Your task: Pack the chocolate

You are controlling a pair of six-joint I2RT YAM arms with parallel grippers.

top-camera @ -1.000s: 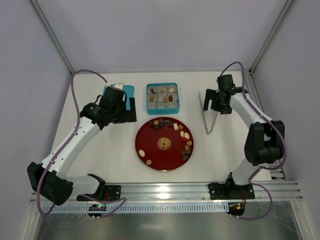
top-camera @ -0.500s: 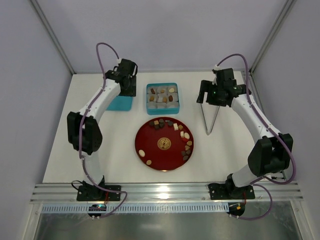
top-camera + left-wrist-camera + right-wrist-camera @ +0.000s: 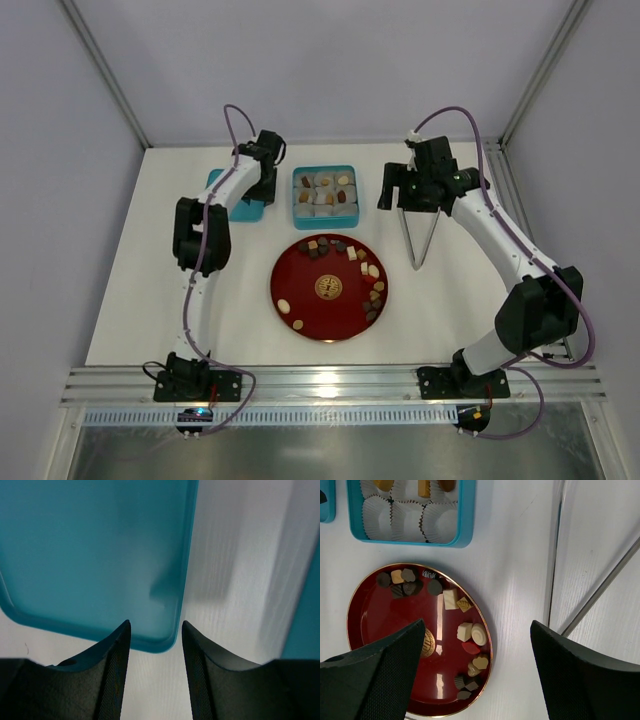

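Chocolate pieces, dark, tan and cream, lie along the rim of the red plate. A few more sit in paper cups in the teal box. My left gripper hangs low over the teal lid. In the left wrist view its jaws stand partly apart, with the corner of the lid between the fingertips. My right gripper hovers wide open between the box and the metal tongs, holding nothing. From its wrist camera I see the chocolate on the plate below.
The box holds several empty white paper cups. The tongs lie on the white table to the right of the plate. Frame posts stand at the back corners, and a metal rail runs along the near edge.
My left arm has swung from the left side round to the near right corner of the lid, and its jaws have narrowed. My right gripper has moved left, off the tongs and toward the box.
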